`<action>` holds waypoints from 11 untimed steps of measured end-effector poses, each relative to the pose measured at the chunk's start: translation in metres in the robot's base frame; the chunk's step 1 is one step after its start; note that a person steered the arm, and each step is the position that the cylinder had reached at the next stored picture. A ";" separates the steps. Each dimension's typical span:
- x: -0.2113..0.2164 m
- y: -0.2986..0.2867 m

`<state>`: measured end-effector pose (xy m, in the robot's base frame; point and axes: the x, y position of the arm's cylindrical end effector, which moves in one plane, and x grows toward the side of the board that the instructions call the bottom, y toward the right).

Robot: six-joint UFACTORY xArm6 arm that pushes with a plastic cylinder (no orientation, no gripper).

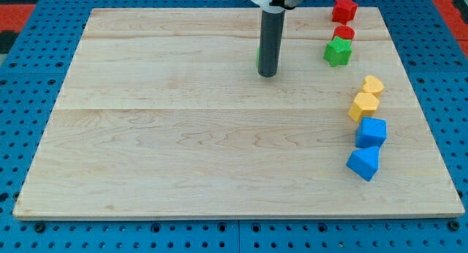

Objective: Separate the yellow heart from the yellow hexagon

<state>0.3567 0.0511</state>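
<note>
Pincer-wise you've got none, just my tip (268, 74) sitting top-middle of the table (183, 172), a green block mostly hidden just behind it. Nothing's done yet: yellow heart (373, 85) and yellow hexagon (363, 105) touch at the view's right. Watch the blue cube (371, 131) and blue wedge (363, 164) just below, green block (338, 52) and red blocks (344, 9) above.

My tip (268, 74) rests on the tabletop (183, 158) toward twelve o'clock from its middle, with a green block (258, 57) mostly hidden just behind the rod. Well apart at its three o'clock, a file of blocks runs down the view's right. From twelve to six o'clock: red block (344, 9), second red block (344, 33) touching the green star (338, 52), upper yellow block (373, 85) touching the lower yellow block (363, 105), blue cube (371, 131), blue triangle (363, 164).
</note>
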 end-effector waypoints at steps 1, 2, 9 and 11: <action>-0.010 0.004; 0.010 0.082; 0.033 -0.030; 0.040 -0.091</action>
